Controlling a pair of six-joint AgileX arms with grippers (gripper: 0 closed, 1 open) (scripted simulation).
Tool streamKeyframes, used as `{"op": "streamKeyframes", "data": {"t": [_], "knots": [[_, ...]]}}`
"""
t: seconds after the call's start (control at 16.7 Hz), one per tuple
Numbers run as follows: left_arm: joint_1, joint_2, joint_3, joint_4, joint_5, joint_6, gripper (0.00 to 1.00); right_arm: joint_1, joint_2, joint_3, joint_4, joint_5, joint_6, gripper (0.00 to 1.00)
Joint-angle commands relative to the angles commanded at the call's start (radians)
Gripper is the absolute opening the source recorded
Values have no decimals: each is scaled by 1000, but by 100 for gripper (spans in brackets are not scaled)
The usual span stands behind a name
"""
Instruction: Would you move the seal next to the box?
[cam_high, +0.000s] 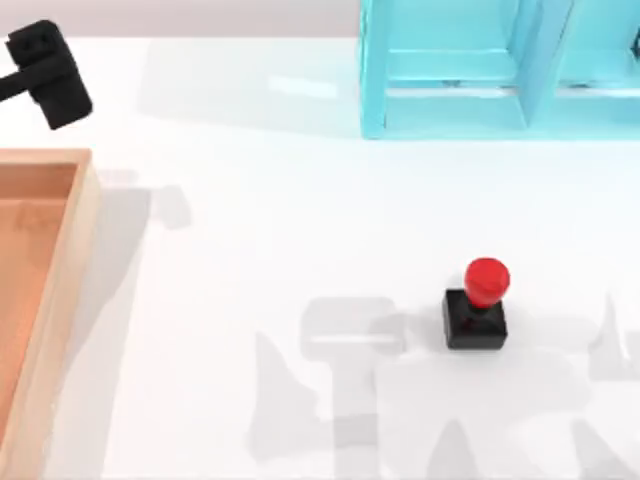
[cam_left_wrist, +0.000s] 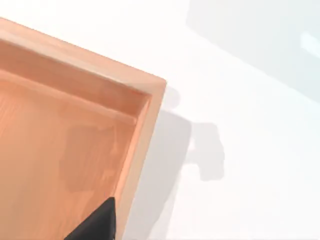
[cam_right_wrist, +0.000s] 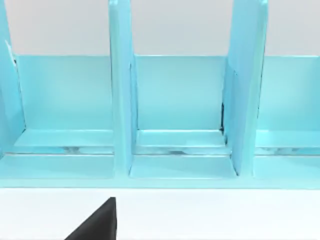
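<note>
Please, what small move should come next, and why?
Probably the right arm should come down over the seal with jaws apart. The seal stands free on the table, right of centre and far from the box at the left edge, and nothing holds it. The left gripper is near the box's far corner, far from the seal.

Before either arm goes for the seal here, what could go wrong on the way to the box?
1. The seal is a small black base under a round red knob; a grip on the knob might slip or tip it.
2. It stands far toward the table's right, while the box lies at the left edge, so the long carry gives a loose grip time to fail.
3. The left gripper sits near the box's far corner; a hasty set-down could land inside the rim rather than beside it.
</note>
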Motion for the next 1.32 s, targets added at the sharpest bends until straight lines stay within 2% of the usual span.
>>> {"op": "streamKeyframes", "data": {"t": [0.36,0.66,1.02,1.32], "knots": [[-227,699,672,-422,-51,-229,100,0,0,0,0,0,0,100],[-448,1109,1163,-713,-55,-364,100,0,0,0,0,0,0,100],[-691,1418,1629,-936,-28,-451,100,0,0,0,0,0,0,100],[-797,1510,1813,-1007,-10,-475,100,0,0,0,0,0,0,100]]}}
